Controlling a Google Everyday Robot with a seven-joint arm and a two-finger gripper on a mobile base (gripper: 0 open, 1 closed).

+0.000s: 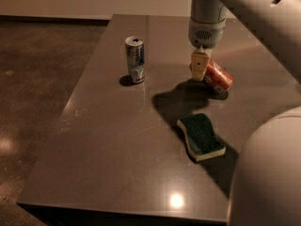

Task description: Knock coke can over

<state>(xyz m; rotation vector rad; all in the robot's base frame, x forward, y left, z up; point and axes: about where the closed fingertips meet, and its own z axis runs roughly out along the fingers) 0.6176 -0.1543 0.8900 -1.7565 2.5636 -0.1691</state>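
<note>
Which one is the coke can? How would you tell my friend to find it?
On the grey table, look at the far right side, just beside the gripper hanging from the arm. The coke can is red-orange and tipped over, while the silver-and-blue can stands upright and the sponge is flat and green.
</note>
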